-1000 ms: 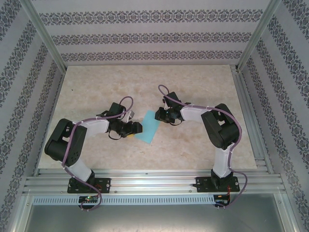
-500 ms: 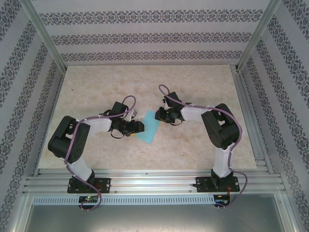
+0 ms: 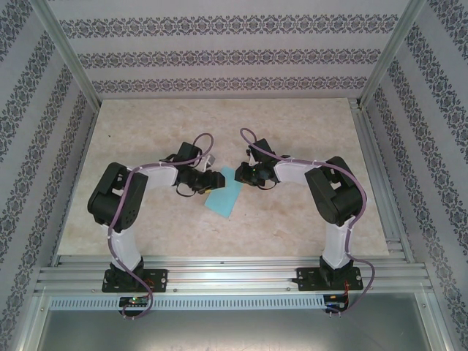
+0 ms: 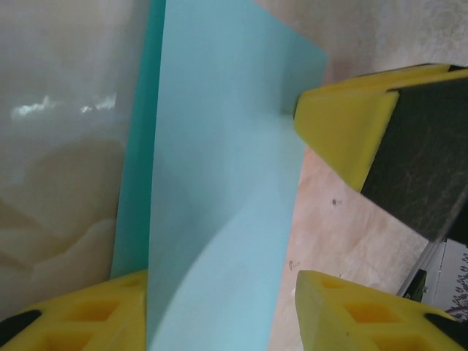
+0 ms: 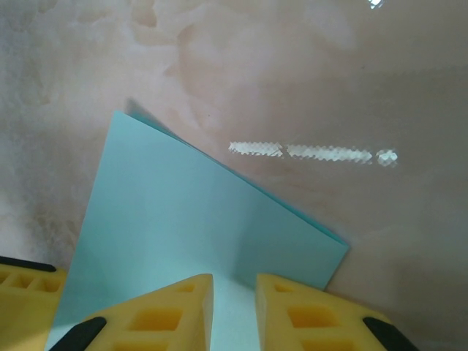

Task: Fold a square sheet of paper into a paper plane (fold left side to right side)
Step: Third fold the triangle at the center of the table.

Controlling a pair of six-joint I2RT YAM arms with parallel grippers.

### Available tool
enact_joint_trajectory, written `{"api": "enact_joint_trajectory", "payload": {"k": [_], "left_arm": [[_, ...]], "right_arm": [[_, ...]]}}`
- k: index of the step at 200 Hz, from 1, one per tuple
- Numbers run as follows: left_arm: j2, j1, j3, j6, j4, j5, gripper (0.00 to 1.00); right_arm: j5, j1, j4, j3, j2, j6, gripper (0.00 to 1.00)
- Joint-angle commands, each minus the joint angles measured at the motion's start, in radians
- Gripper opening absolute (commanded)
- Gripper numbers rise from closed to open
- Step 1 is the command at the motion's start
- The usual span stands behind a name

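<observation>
- Both arm bases are bolted to the silver aluminium rail (image 3: 234, 276) along the near edge of the beige marbled tabletop (image 3: 292, 124). One base sits toward each near corner.
- Left arm: the black shoulder block stands over the near-left area. The white forearm reaches inward to the right. The left gripper (image 3: 213, 180) (image 4: 219, 281) is at the left side of the thin light turquoise-blue sheet of paper (image 3: 225, 197) (image 4: 219, 146) (image 5: 190, 219).
- Left jaws: apart. A lifted upper layer of the sheet lies across the wide gap between the two yellow fingers, which are not closed on it.
- Right arm: the elbow is raised near the right edge and the forearm reaches inward to the left. The right gripper (image 3: 243, 174) (image 5: 234, 281) is at the far-right part of the sheet.
- Right jaws: nearly together, with a narrow slit between them and the tips over the sheet. Whether they press on it cannot be told.
- Sheet: folded into two layers, with a darker lower layer showing along one edge. It lies about midway between the left and right edges, slightly nearer the near edge.
- Obstruction: the grippers stand close together over the sheet. One yellow, black-backed finger (image 4: 344, 128) touches the sheet's edge opposite the left gripper.
- Open room: bare tabletop extends toward the far edge and both side edges. An aluminium side rail (image 3: 376, 168) bounds the right edge, and patterned walls (image 3: 219, 58) close the left, far and right sides.
</observation>
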Motion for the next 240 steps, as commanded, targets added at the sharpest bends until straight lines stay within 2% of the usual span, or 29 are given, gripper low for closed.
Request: {"api": "enact_joint_trajectory", "payload": {"k": [1,64,88,119,147,166,201,240], "left_arm": [[0.035,-0.009,0.062,0.043,-0.031,0.014,0.48],[0.080,-0.009,0.099,0.034,-0.038,0.016,0.17],[0.046,-0.009,0.074,-0.010,-0.037,-0.026,0.12],[-0.003,-0.009,0.017,-0.129,0.002,-0.052,0.03],[-0.035,-0.009,-0.004,-0.178,-0.018,-0.068,0.02],[-0.026,-0.010,0.008,-0.169,-0.056,-0.063,0.02],[-0.019,-0.009,0.006,-0.172,-0.069,-0.062,0.01],[-0.009,-0.010,0.020,-0.174,-0.075,-0.055,0.01]], "right_arm": [[-0.012,0.000,-0.008,-0.011,0.021,-0.021,0.23],[-0.009,0.001,0.012,-0.015,-0.031,-0.038,0.24],[0.025,0.001,0.004,-0.048,-0.129,-0.066,0.30],[0.075,0.037,-0.024,-0.139,-0.320,-0.116,0.38],[0.144,0.143,-0.004,-0.255,-0.484,-0.144,0.46],[0.202,0.252,0.012,-0.292,-0.525,-0.147,0.50],[0.360,0.439,-0.050,-0.217,-0.434,-0.182,0.53],[0.484,0.541,-0.159,-0.045,-0.268,-0.268,0.54]]}}
